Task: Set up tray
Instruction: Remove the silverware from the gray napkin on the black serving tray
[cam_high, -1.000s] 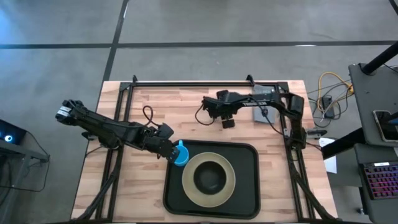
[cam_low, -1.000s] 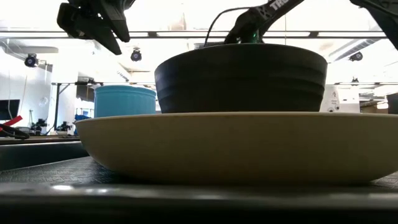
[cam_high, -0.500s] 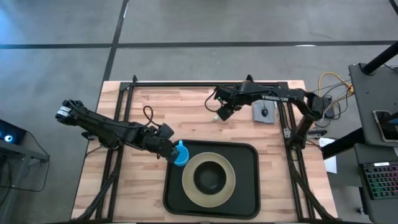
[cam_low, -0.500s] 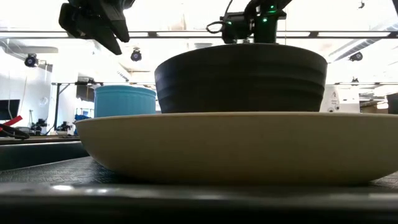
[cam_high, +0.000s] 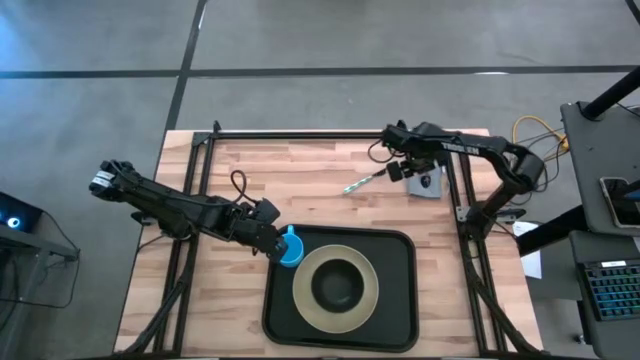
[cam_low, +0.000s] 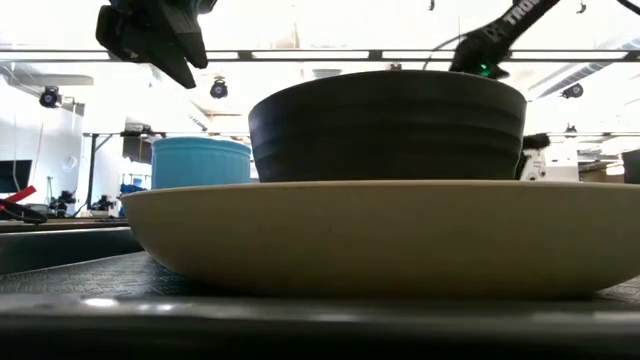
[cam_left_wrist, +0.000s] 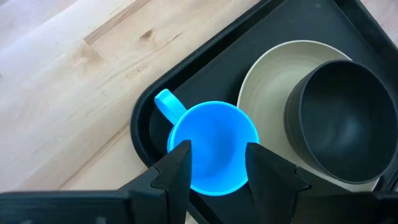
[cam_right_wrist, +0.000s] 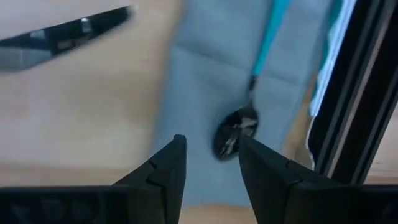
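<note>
Black and rigid-looking, the tray (cam_high: 405, 300) lay flat on the near middle of the wooden table (cam_high: 300, 170). It carried a cream plate (cam_high: 338, 289) with a dark bowl (cam_high: 337, 285) set in its centre, and a blue cup (cam_high: 289, 247) stood in the tray's far left corner, just beside the plate.

The left gripper (cam_high: 272, 245) hovered at that corner. In the left wrist view its fingers (cam_left_wrist: 177, 171) stood apart on either side of the cup (cam_left_wrist: 213, 146), and they did not appear to press on it; the jaws were open.

The right gripper (cam_high: 400, 170) was over the far right of the table, just beside a grey napkin (cam_high: 425, 182). A knife (cam_high: 360, 183) lay on the bare wood to the left of the napkin. In the right wrist view a spoon (cam_right_wrist: 239, 134) with a teal handle lay on the napkin (cam_right_wrist: 205, 93), and the jaws stood open and empty above it.

Handling assessment, by judgement only:
- The tray was probably stiff moulded plastic, light in itself but loaded by the crockery.
- Its smooth surface could let the plate slide if tilted.
- The low raised rim was the only grasp feature; the bare right edge seemed the most accessible.
- Lifting by one edge risked tipping the load, so it was best left in place
</note>
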